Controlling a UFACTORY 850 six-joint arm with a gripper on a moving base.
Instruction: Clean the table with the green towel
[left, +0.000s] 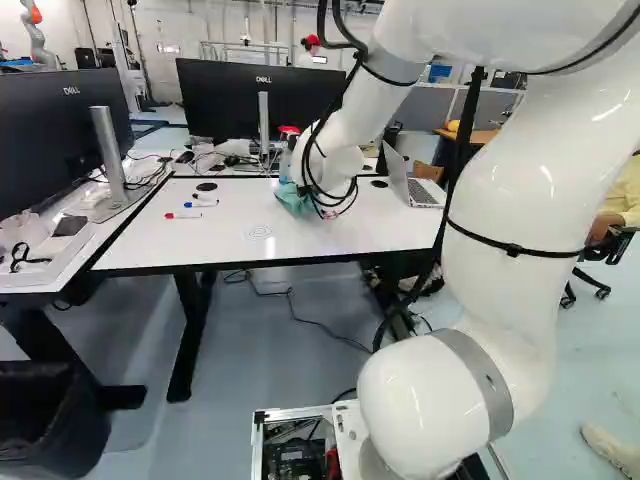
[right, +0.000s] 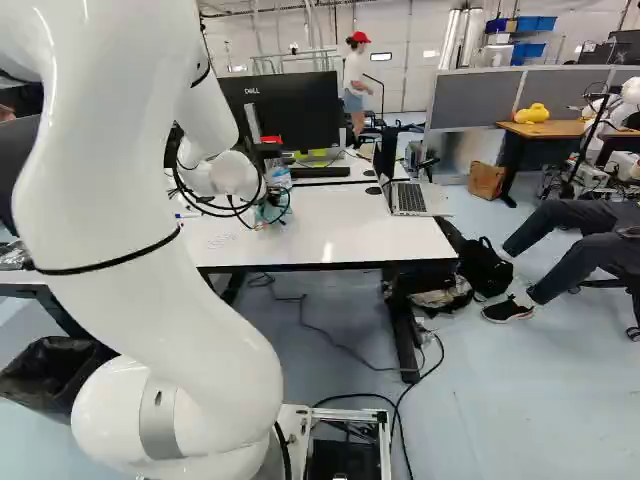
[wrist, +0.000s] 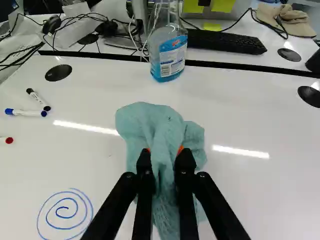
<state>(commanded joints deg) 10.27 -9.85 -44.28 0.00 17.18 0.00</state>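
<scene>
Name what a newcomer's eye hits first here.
Probably the big white arm, filling the right side of the left base view. Then the green towel, gripped in the end effector at the white table. Next, the blue spiral drawn beside the towel, and the blue-liquid bottle ahead of it.

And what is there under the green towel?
Under the green towel is the white tabletop, visible around it; the blue spiral lies clear to one side. Any marks directly beneath the towel cannot be seen.
</scene>
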